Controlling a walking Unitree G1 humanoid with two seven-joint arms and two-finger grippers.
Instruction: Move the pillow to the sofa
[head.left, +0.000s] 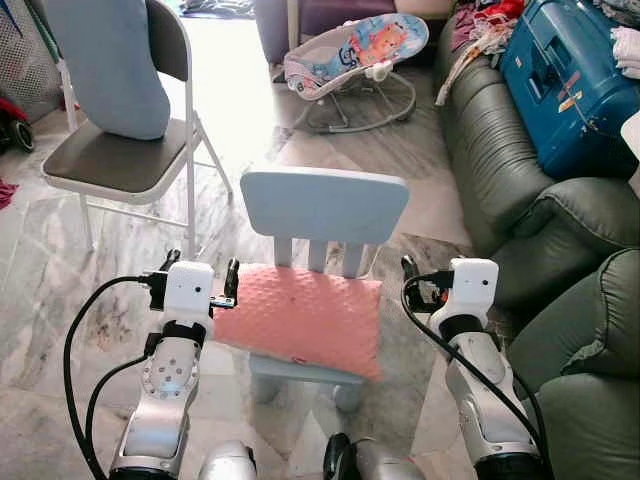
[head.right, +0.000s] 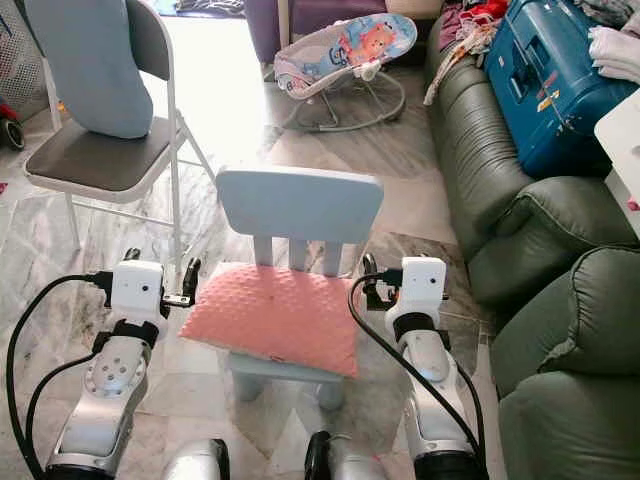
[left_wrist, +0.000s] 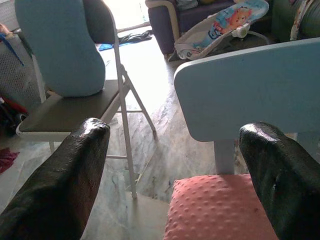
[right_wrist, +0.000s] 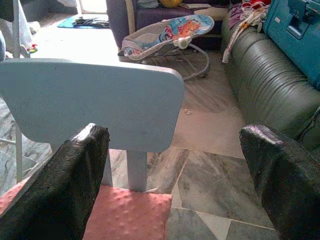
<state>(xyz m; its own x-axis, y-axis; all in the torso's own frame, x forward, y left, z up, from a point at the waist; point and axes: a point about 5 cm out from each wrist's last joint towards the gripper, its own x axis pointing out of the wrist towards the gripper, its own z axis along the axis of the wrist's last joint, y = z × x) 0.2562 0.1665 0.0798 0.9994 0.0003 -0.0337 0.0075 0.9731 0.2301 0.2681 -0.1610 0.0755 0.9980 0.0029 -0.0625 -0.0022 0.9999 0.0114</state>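
Observation:
A pink dotted pillow (head.left: 300, 318) lies flat on the seat of a small light-blue child's chair (head.left: 325, 205) right in front of me. My left gripper (head.left: 202, 270) is open at the pillow's left edge, with one finger over that edge and the other outside it. At the pillow's right edge my right gripper (head.left: 425, 282) is open as well. In the left wrist view the pillow (left_wrist: 215, 210) sits low between the black fingers (left_wrist: 65, 175). The right wrist view has the pillow (right_wrist: 125, 215) beside its fingers (right_wrist: 280, 175). The green leather sofa (head.left: 520, 200) runs along my right.
A grey folding chair (head.left: 120, 160) at the far left holds a light-blue cushion (head.left: 110, 60) upright. A baby bouncer (head.left: 360, 55) stands behind the small chair. On the sofa sit a blue suitcase (head.left: 570, 80) and clothes (head.left: 485, 30). Marble floor (head.left: 230, 120) lies around.

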